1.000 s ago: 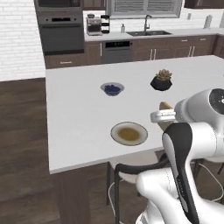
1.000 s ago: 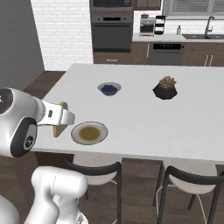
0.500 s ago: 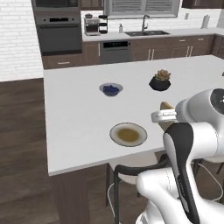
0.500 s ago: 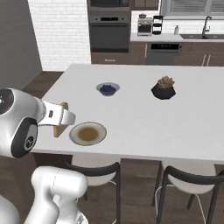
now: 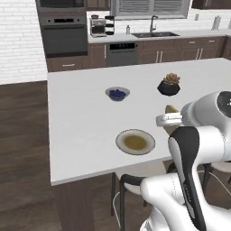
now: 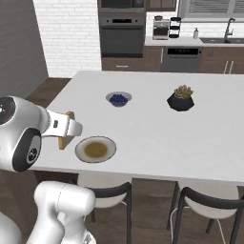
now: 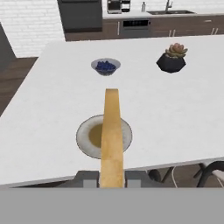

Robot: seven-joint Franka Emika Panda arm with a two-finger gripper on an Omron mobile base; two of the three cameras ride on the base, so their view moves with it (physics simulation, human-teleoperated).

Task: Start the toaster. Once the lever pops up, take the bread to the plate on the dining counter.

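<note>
Fingers (image 7: 112, 178) clamped on the bread (image 7: 112, 131), held edge-on at lower centre of the hand view, short of the plate (image 7: 83, 140). Plate sits near the front edge of the white table (image 5: 81, 122). Berry bowl (image 5: 117, 94) and potted succulent (image 5: 169, 85) further back. Oven (image 5: 64, 34), sink counter (image 5: 158, 35), brick wall along top of frame.

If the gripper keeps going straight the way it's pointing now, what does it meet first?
Most likely the plate on the dining counter. In the hand view the gripper, shut on the bread, aims across the plate toward the bowl of berries; depth is uncertain.
</note>
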